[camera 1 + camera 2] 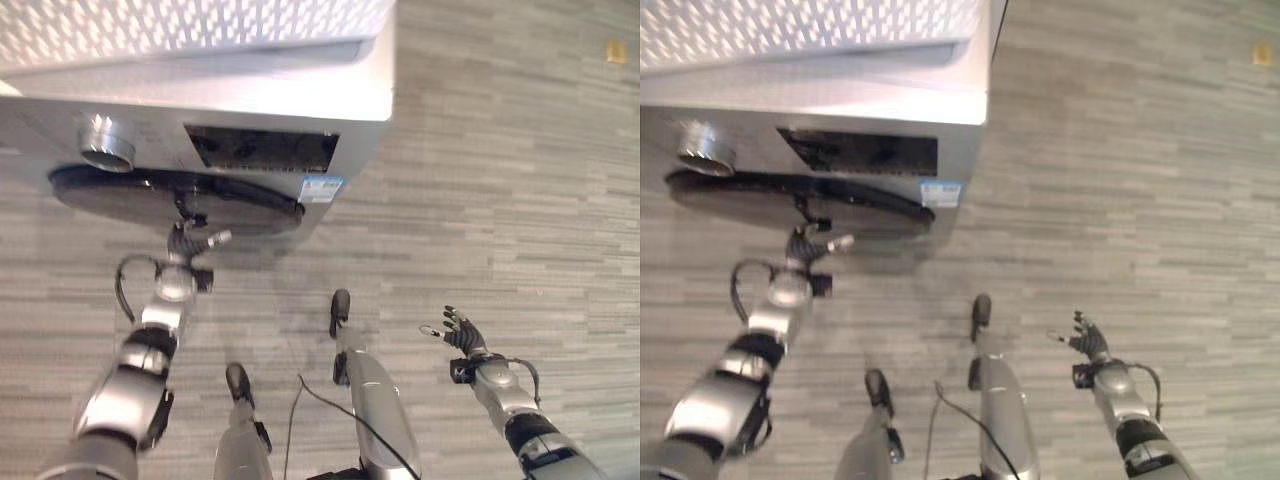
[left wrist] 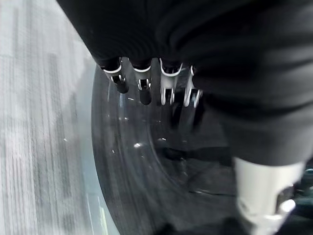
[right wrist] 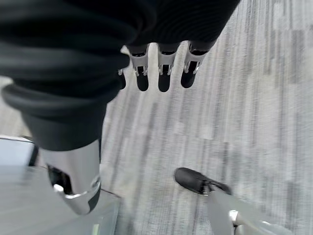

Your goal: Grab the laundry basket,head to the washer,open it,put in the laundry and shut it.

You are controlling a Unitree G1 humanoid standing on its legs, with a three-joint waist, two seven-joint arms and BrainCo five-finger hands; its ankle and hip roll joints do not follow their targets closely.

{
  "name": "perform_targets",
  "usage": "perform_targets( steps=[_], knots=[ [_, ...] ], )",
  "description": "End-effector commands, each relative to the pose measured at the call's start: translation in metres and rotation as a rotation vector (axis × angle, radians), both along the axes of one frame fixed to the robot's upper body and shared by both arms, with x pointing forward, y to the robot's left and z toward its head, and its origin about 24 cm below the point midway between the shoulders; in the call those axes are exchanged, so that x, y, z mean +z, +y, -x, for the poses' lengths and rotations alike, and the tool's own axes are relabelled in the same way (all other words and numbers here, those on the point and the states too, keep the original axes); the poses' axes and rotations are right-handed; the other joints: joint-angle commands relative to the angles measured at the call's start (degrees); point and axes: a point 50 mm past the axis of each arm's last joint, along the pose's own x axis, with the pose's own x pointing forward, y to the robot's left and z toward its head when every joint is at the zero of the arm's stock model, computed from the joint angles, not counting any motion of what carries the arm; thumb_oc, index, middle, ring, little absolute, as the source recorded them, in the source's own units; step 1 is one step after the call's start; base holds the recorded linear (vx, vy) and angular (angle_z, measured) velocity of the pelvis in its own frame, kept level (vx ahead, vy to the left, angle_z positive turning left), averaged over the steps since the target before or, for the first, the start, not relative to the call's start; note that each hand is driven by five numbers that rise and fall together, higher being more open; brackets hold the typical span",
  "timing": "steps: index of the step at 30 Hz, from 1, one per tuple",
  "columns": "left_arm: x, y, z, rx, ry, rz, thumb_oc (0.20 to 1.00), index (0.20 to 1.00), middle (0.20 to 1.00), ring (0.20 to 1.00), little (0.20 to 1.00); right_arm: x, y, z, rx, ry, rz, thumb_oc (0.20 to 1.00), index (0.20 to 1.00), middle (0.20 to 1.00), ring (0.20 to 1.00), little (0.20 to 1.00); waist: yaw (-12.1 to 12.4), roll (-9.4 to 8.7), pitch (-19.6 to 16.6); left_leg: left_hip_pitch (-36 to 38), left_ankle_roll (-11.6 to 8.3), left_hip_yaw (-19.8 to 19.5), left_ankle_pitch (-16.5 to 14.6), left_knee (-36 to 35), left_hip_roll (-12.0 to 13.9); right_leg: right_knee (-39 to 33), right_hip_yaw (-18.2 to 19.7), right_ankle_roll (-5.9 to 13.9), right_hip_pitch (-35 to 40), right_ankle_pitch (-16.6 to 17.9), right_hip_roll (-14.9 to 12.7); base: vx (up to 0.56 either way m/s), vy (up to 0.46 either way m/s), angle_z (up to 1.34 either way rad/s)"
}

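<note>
Grey floor, washer, white basket cut off on top.
My left hand touches the dark door, fingers' curl unclear; right hand spread, empty.

The left hand is hard up against the washer's dark round door, with the washer's silver front and its knob just beyond, so nothing is free ahead of it; open grey floor lies behind and to its right. Above it, a white perforated laundry basket sits on the washer top. The right hand, fingers spread, hangs over bare floor well apart from the washer, with room on every side.
</note>
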Motion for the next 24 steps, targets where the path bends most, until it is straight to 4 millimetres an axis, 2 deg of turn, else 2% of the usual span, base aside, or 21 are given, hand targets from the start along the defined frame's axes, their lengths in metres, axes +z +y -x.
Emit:
perform_targets(
  steps=[1,2,3,4,5,6,7,8,9,10,11,17,21,24],
  knots=[
    [-0.029,0.009,0.020,0.039,0.062,0.072,1.000,1.000,1.000,1.000,1.000,-0.030,-0.027,0.054,-0.068,0.216,0.076,1.000,1.000,1.000,1.000,1.000,2.1,0.65,-8.6,3.8,1.26,-2.2,-2.9,0.5,-0.7,1.8,4.4,6.92,0.4,-3.0,-3.3,0.14,-0.008,-0.18],
    [-0.067,0.017,0.061,0.089,0.196,0.157,1.000,1.000,1.000,1.000,1.000,-0.041,-0.033,0.076,-0.100,0.304,0.078,1.000,1.000,1.000,1.000,1.000,3.5,1.02,-10.3,5.9,1.52,-2.4,-3.1,0.7,-1.1,0.3,4.4,6.75,3.9,-2.9,-3.4,0.10,-0.013,-0.16],
    [-0.067,0.017,0.061,0.089,0.196,0.157,1.000,1.000,1.000,1.000,1.000,-0.041,-0.033,0.075,-0.100,0.304,0.078,1.000,1.000,1.000,1.000,1.000,3.4,0.90,-10.4,5.8,1.54,-2.5,-2.9,0.7,-1.2,0.2,4.4,6.75,3.8,-2.8,-3.5,0.09,-0.017,-0.12],
    [-0.086,0.018,0.085,0.120,0.271,0.206,1.000,1.000,1.000,1.000,1.000,-0.046,-0.035,0.087,-0.130,0.346,0.072,1.000,1.000,1.000,1.000,1.000,4.2,1.11,-11.3,6.7,1.68,-3.0,-3.2,0.9,-1.3,-0.6,4.2,6.71,5.7,-2.9,-3.7,0.05,-0.010,0.05],
    [-0.113,0.016,0.123,0.154,0.393,0.278,1.000,1.000,1.000,1.000,1.000,-0.054,-0.039,0.108,-0.177,0.416,0.061,1.000,1.000,1.000,1.000,1.000,5.6,1.69,-12.5,7.8,1.94,-3.6,-3.7,1.4,-1.5,-1.8,3.2,6.69,8.6,-3.2,-4.1,0.04,-0.018,0.15],
    [-0.125,0.015,0.142,0.178,0.453,0.301,1.000,1.000,1.000,1.000,1.000,-0.058,-0.039,0.117,-0.199,0.454,0.059,1.000,1.000,1.000,1.000,1.000,6.3,1.74,-13.0,7.9,2.10,-4.1,-3.7,1.9,-1.8,-2.2,2.7,6.66,9.7,-3.2,-4.4,0.00,-0.012,0.23],
    [-0.125,0.015,0.142,0.178,0.452,0.301,1.000,1.000,1.000,1.000,1.000,-0.058,-0.039,0.117,-0.199,0.454,0.059,1.000,1.000,1.000,1.000,1.000,6.2,1.60,-13.1,7.7,2.13,-4.2,-3.6,1.9,-1.9,-2.3,2.7,6.68,9.6,-3.1,-4.6,-0.02,-0.008,0.29],
    [-0.133,0.015,0.157,0.209,0.498,0.335,1.000,1.000,1.000,1.000,1.000,-0.061,-0.040,0.126,-0.230,0.481,0.046,1.000,1.000,1.000,1.000,1.000,6.8,1.73,-13.8,7.8,2.27,-4.6,-3.6,2.0,-2.1,-2.9,2.1,6.76,10.6,-3.2,-4.9,-0.01,-0.003,0.35],
    [-0.142,0.015,0.176,0.258,0.548,0.375,1.000,1.000,1.000,1.000,1.000,-0.064,-0.039,0.135,-0.263,0.508,0.028,1.000,1.000,1.000,1.000,1.000,7.5,1.94,-14.3,8.3,2.40,-5.1,-3.9,2.1,-2.3,-3.3,1.3,6.74,11.8,-3.3,-5.0,-0.01,-0.003,0.43],
    [-0.153,0.014,0.203,0.313,0.634,0.406,1.000,1.000,1.000,1.000,1.000,-0.069,-0.036,0.148,-0.311,0.544,0.000,1.000,1.000,1.000,1.000,1.000,8.1,1.72,-15.5,8.8,2.59,-5.9,-3.7,1.7,-2.8,-3.7,0.3,6.85,13.2,-3.2,-5.9,-0.01,-0.003,0.37],
    [-0.153,0.014,0.203,0.313,0.634,0.406,1.000,1.000,1.000,1.000,1.000,-0.069,-0.036,0.148,-0.311,0.544,0.000,1.000,1.000,1.000,1.000,1.000,8.1,1.72,-15.4,8.8,2.59,-5.9,-3.7,1.7,-2.8,-3.7,0.3,6.86,13.4,-3.2,-5.9,0.00,0.001,0.32],
    [-0.173,0.008,0.273,0.379,0.936,0.392,1.000,1.000,1.000,1.000,1.000,-0.083,-0.017,0.182,-0.320,0.684,-0.048,1.000,1.000,1.000,1.000,1.000,9.7,0.88,-17.5,10.7,2.92,-7.7,-4.1,0.7,-3.7,-4.2,-2.6,7.30,17.2,-3.2,-7.5,0.00,-0.010,0.25],
    [-0.174,0.004,0.274,0.376,0.934,0.405,1.000,1.000,1.000,1.000,1.000,-0.086,-0.008,0.184,-0.308,0.695,-0.069,1.000,1.000,1.000,1.000,1.000,10.4,0.33,-18.4,11.1,3.13,-8.0,-4.1,0.5,-4.0,-4.7,-3.6,7.52,18.1,-2.7,-8.1,-0.01,-0.012,0.05],
    [-0.172,0.007,0.262,0.357,0.888,0.393,1.000,1.000,1.000,1.000,1.000,-0.088,-0.001,0.178,-0.276,0.680,-0.075,1.000,1.000,1.000,1.000,1.000,10.7,-0.10,-18.7,11.3,3.24,-8.0,-4.2,0.5,-4.1,-5.0,-3.9,7.66,18.4,-2.2,-8.4,-0.01,-0.023,0.05]
  ],
)
